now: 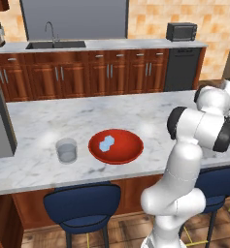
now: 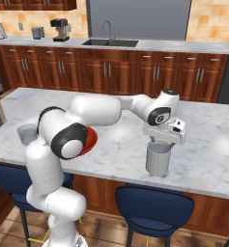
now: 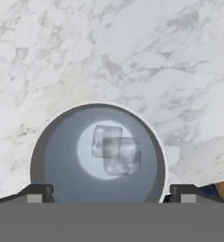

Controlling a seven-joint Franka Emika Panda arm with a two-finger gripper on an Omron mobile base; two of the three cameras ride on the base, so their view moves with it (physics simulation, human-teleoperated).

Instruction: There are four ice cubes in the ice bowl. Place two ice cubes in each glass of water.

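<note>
Two ice cubes (image 3: 116, 149) in ribbed glass (image 3: 97, 153)

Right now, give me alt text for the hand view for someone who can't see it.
Looking straight down into a grey glass on the white marble counter, with two pale ice cubes overlapping at its bottom. The open tool's dark tips flank the glass at its near rim.

No readable text, label, brand, number or sign anywhere: none on the microwave (image 1: 181, 31), the coffee machine (image 2: 61, 29), the cabinets (image 2: 106, 72) or the ribbed glass (image 2: 158, 158); too small and blurred to tell finer marks
</note>
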